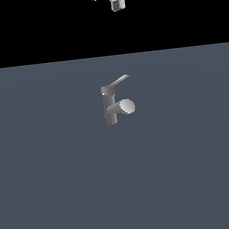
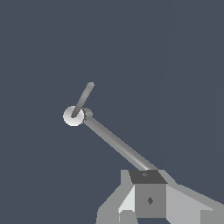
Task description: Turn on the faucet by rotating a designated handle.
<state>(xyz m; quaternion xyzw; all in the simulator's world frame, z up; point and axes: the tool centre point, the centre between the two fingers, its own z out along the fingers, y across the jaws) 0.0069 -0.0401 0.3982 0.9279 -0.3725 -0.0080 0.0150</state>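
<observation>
One faucet (image 1: 110, 107) is being shown standing on the grey floor (image 1: 55, 193), slightly above the middle of the exterior view. One post is being counted, one thick spout (image 1: 124, 107) pointing toward the exterior view's right, and one handle (image 1: 118, 80), a thin blade slanting up and to that same side from the top of the post.

The gripper (image 1: 118, 4) is being held high at the top edge of the exterior view, well apart from the faucet and nothing is being touched by it. Only one arm is being used, so no choice of side is being faced.

The relation that matters is being read as this: the handle is lying far below the gripper, almost straight beneath it in the exterior view and just to that view's left. In the wrist view the faucet is being seen from above, the handle (image 2: 83, 99) crossing the pale round face (image 2: 73, 116). The blade's long axis is being judged slantwise, so a descent onto its free end is being called for before any rotation.

Whether the jaws are parted or closed cannot be told; only a dark fingertip (image 1: 117, 5) and blocky grey parts are being shown.
</observation>
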